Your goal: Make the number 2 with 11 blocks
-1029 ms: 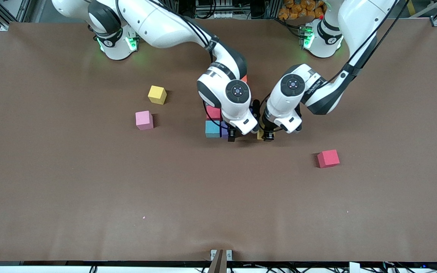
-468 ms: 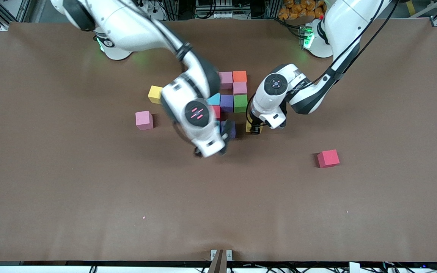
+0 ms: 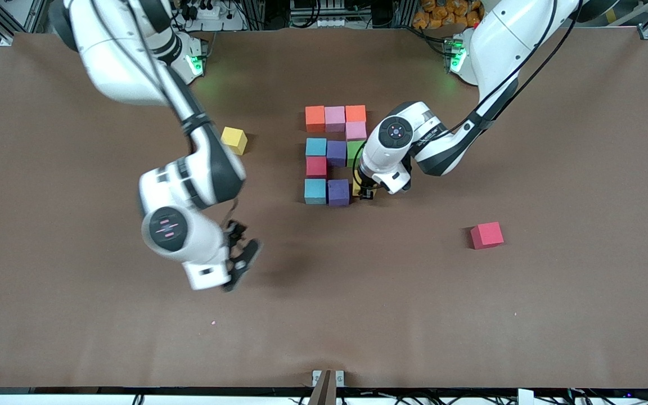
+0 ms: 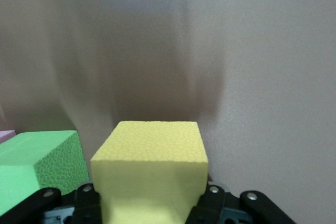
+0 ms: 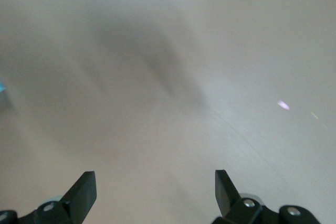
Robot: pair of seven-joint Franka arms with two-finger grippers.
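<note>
The number 2 stands mid-table as abutting blocks: orange (image 3: pixel 315 118), pink (image 3: pixel 334 118) and orange (image 3: pixel 355 113) in the row farthest from the camera, then pink (image 3: pixel 356 131), light blue (image 3: pixel 316 147), purple (image 3: pixel 336 153), green (image 3: pixel 354 151), red (image 3: pixel 316 167), light blue (image 3: pixel 315 191) and purple (image 3: pixel 338 192). My left gripper (image 3: pixel 364 193) is shut on a yellow block (image 4: pixel 149 163), low beside that last purple block, with the green block (image 4: pixel 37 163) next to it. My right gripper (image 3: pixel 239 254) hangs open and empty (image 5: pixel 155 190) over bare table.
A loose yellow block (image 3: pixel 233 140) lies toward the right arm's end, right beside that arm. A loose red block (image 3: pixel 486 235) lies toward the left arm's end, nearer the camera than the digit. The brown table (image 3: pixel 470 315) runs wide around them.
The right arm has swung away from the digit toward its own end, now covering a loose pink block. The left gripper has carried the yellow block in beside the purple block.
</note>
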